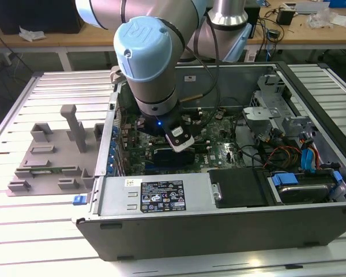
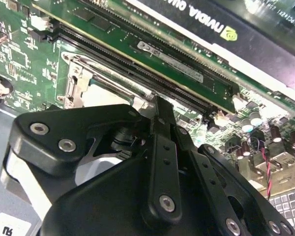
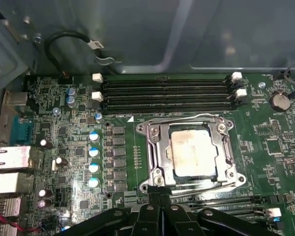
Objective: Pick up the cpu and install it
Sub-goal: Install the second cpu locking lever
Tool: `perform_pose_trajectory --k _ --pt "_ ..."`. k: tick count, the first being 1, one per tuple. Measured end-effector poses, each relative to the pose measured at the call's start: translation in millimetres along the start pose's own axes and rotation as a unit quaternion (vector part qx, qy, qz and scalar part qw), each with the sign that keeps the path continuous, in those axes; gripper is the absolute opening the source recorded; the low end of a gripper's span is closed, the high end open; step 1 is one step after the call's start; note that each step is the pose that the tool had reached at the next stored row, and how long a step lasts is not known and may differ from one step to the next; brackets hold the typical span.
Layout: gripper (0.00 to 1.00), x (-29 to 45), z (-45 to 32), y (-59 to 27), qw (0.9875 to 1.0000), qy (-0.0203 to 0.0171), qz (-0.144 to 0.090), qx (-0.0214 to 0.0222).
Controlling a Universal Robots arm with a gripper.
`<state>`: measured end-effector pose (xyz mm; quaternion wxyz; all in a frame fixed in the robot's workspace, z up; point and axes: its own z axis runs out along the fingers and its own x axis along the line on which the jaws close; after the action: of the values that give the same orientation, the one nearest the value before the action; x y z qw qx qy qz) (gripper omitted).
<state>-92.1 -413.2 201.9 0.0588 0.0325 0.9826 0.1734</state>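
Inside the computer case [image 1: 161, 199], at the socket [image 3: 152, 162], we find the cpu [image 3: 192, 153] seated in the frame. Gripper [image 3: 160, 195] clenched, empty, at the socket's 6 o'clock edge. Risk, we judge: the fingertips clip the frame, or an uneven chip bends pins.

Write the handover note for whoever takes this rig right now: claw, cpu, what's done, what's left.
Claw: closed, empty, inside the computer case, just at the edge of the socket.
Cpu: lying flat in the socket on the motherboard, silver top up, as the first wrist view shows.
Done: cpu picked up and set in the socket.
Left: the socket's metal frame appears closed around the chip; whether it is fully seated or latched cannot be told.
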Motion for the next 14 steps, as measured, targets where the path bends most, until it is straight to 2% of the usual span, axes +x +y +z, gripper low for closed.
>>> perform_pose_trajectory --k 3,9,10,14 --pt "0.11 2.1 1.8 -1.9 1.0 -0.0016 0.0 -0.005" --pt "0.11 4.1 7.2 -4.1 0.9999 -0.0028 0.0 -0.0099" --pt "0.11 6.0 9.2 -4.3 0.9999 -0.0035 0.0 -0.0152" --pt "0.11 9.3 12.2 -0.7 0.9999 -0.0037 0.0 -0.0167"
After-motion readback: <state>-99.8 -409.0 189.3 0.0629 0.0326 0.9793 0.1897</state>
